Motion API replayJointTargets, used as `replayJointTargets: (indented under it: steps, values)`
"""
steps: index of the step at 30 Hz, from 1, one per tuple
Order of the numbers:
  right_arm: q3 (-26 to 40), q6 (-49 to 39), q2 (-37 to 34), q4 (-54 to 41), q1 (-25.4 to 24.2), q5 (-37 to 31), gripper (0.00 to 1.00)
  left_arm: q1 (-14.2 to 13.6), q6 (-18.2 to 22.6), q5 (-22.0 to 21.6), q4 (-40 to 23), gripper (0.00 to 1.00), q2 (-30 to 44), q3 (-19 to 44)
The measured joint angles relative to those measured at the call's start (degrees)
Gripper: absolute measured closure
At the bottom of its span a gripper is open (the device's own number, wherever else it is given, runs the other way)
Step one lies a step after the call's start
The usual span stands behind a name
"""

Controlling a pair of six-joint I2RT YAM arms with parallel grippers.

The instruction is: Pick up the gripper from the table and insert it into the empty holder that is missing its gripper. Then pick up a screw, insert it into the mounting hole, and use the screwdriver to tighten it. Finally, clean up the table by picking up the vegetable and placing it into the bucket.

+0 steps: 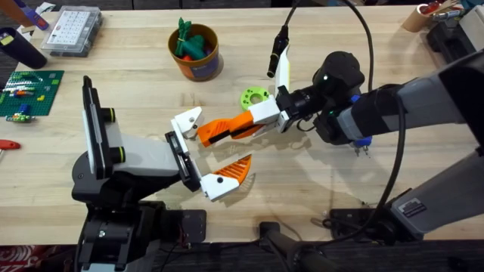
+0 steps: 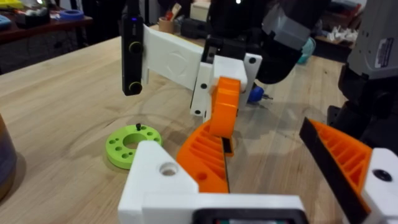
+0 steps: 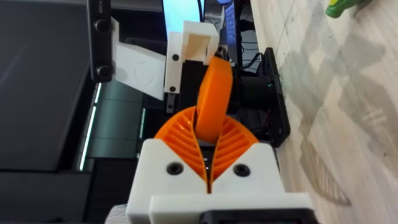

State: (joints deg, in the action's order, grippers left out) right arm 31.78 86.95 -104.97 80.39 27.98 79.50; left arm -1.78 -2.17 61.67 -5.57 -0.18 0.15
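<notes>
Pale wooden planks make up the table [image 1: 318,189], with a clear parts box [image 1: 69,30] and a green building plate [image 1: 29,92] off at its far left corner. Near the middle, the right gripper [image 1: 243,127] is pressed together on the small orange gripper [image 1: 219,131], pinching it by its thin tip end so the thick base points toward the left arm's jaw plate. The white holder [image 1: 187,121] with its pointed tip sits just beside the wedge's free end, nearly touching it; whether the piece has entered the socket is hard to tell. In the right wrist view the wedge [image 3: 213,99] rises from between the closed pads toward the square opening of the holder [image 3: 193,45]. The left gripper [image 1: 206,155] is spread wide, one side bare, the other carrying its own orange finger [image 1: 234,171]. The piece looks like light, stiff printed plastic, its ribbed face giving decent purchase; a hold on the thin end seems right, leaving the mating end free. A lime-green ring [image 1: 255,97] lies nearby, and the tan bucket [image 1: 198,51] already holds green things.
</notes>
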Motion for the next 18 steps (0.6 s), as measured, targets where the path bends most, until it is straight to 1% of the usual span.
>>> replayJointTargets:
  steps: [9,12,15,18]
  values:
    - [0.0,0.2,-0.2,-1.4,0.0,0.1,0.991,0.0,0.0,0.1,-0.3,0.017,0.2,0.1]
    - [0.0,0.2,-0.2,-1.4,-0.1,1.1,0.991,0.0,0.0,0.1,-0.3,0.017,0.2,0.1]
    - [0.0,0.1,-0.2,-1.4,-0.9,2.9,0.991,0.0,0.0,0.1,-0.3,0.017,0.2,0.1]
    - [0.0,-1.5,-0.2,-1.4,-2.8,4.1,0.991,0.0,0.0,0.1,-0.3,0.017,0.2,0.1]
